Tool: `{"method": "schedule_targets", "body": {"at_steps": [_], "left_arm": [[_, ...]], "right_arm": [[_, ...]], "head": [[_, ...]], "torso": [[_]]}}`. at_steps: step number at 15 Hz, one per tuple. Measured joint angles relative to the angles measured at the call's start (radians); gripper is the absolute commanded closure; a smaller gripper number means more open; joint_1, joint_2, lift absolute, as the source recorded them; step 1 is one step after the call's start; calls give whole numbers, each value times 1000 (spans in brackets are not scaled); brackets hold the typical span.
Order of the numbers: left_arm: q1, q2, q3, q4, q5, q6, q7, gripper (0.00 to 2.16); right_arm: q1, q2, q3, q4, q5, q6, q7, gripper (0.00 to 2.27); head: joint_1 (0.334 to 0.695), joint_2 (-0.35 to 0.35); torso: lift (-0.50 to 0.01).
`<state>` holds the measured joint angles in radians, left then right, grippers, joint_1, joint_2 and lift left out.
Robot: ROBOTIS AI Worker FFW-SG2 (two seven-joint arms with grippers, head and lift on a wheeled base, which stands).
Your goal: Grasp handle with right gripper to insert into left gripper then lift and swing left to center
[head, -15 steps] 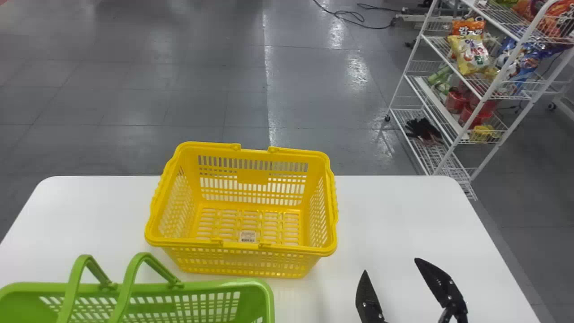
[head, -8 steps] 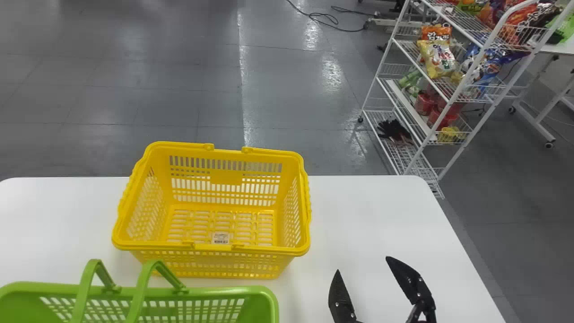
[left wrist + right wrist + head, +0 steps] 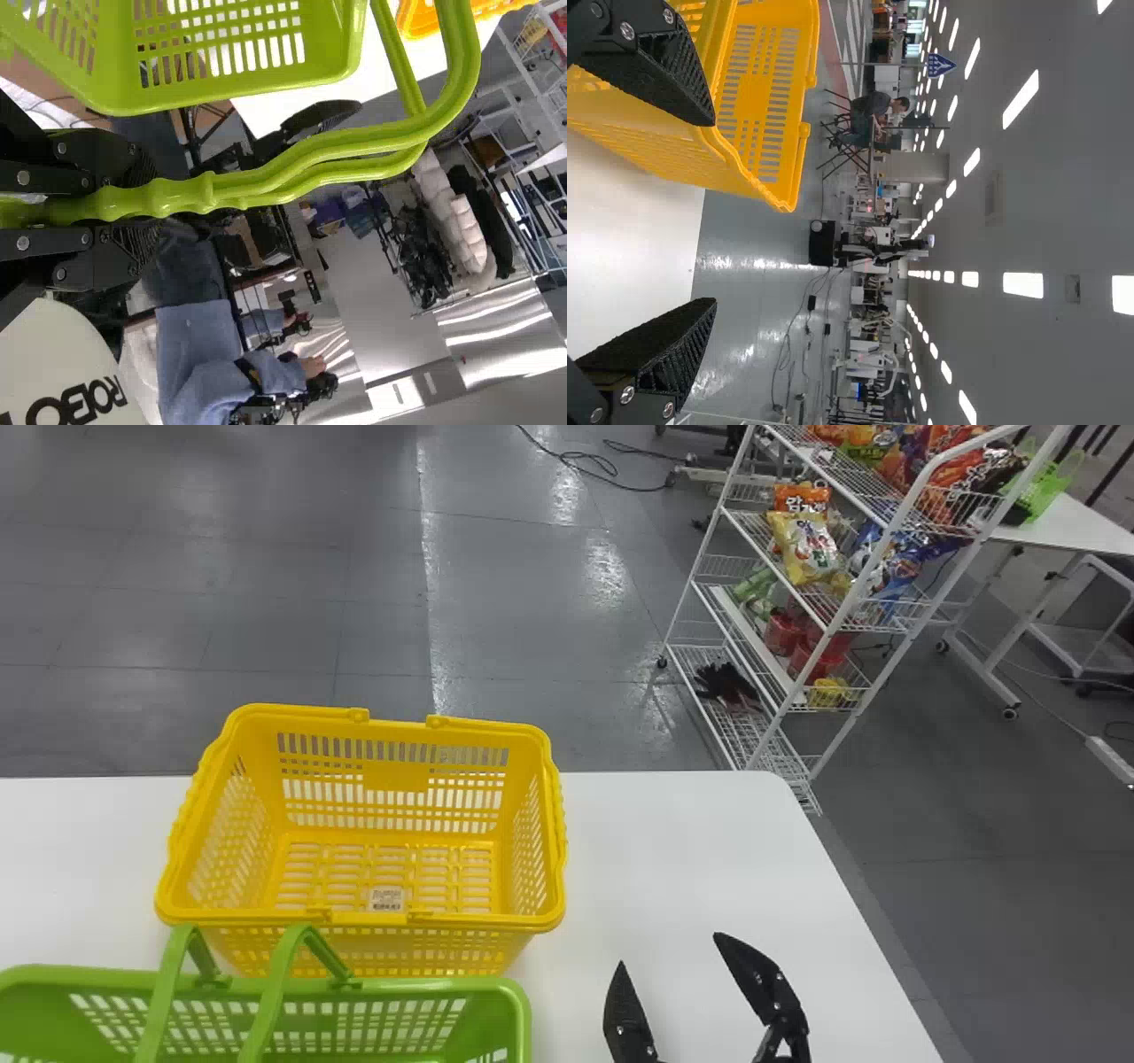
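Two green handles (image 3: pixel 282 992) stand up above the green basket (image 3: pixel 390 985), which is at the bottom left of the head view. In the left wrist view my left gripper (image 3: pixel 111 204) is shut on the green handles (image 3: pixel 292 173), which run together out from its fingers, beside the green basket (image 3: pixel 221 44). Over the white table, right of both baskets, my right gripper (image 3: pixel 687 979) stands open with nothing between its fingers. The right wrist view shows my right gripper (image 3: pixel 709 208) with its two fingers wide apart.
A yellow basket (image 3: pixel 390 948) stands on the white table (image 3: pixel 691 850) just beyond the green basket. A wire shelf (image 3: pixel 850 611) with snack bags is on the floor behind the table at the right.
In the head view, the yellow basket, table, shelf and right gripper have all shifted left. The green basket keeps nearly its place in the view, now overlapping the yellow one's lower front.
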<state>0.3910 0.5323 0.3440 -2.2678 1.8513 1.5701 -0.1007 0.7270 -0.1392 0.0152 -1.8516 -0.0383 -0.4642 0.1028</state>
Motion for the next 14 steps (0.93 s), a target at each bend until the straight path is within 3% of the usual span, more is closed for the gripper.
{"method": "schedule_targets", "body": {"at_steps": [14], "left_arm": [[6,-7,29,-1,79,0,186,2135]], "right_arm": [[-12,1,-1,5,-1,3,0,83]], "head": [[695,-229]], "torso": [[-93]]}}
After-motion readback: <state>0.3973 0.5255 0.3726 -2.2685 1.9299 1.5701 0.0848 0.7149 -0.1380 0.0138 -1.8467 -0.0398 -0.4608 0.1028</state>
